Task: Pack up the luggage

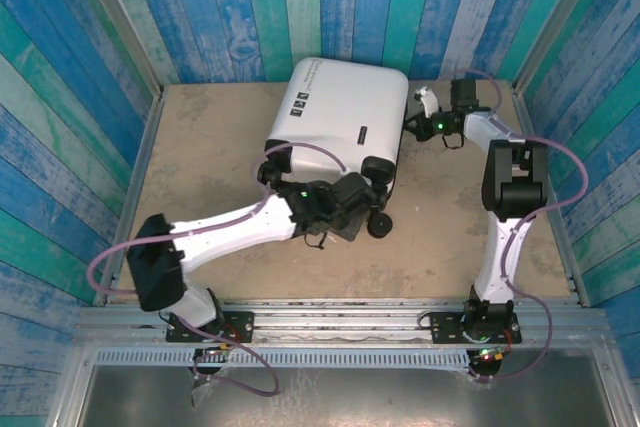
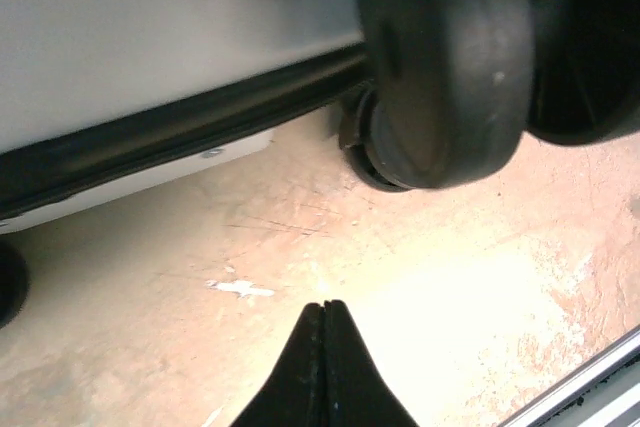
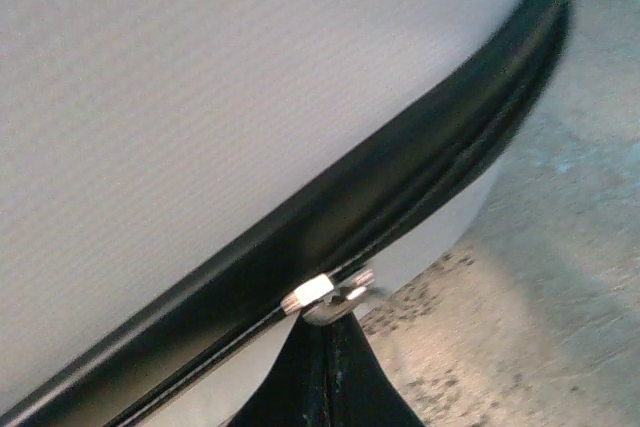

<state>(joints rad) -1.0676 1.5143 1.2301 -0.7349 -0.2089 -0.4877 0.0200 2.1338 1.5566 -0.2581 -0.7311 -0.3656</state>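
The luggage (image 1: 335,112) lies flat and closed on the sandy table (image 1: 200,157), toward the far side and a little right of the middle, white shell up, with its wheels pointing to the near edge.

The left gripper (image 1: 352,205) sits at the suitcase's near end, well above the table, just beside the near wheel (image 1: 380,228). In the left wrist view its fingers (image 2: 324,347) are pressed flat together with nothing between them. The black wheel (image 2: 440,67) looms right ahead and slightly to the right, the white shell and its black zipper trim (image 2: 150,142) run off to the upper left, and bare tabletop lies between the fingertips and the case. It is close, but not touching.

The right gripper (image 1: 412,130) is up against the suitcase's right-hand edge. In the right wrist view its jaws are closed too (image 3: 325,337), and here they meet the case. A small silver zipper pull (image 3: 330,297) sits right at the tips, on the black zipper band (image 3: 400,207) that runs slantwise under the white shell, and it looks pinched between them.
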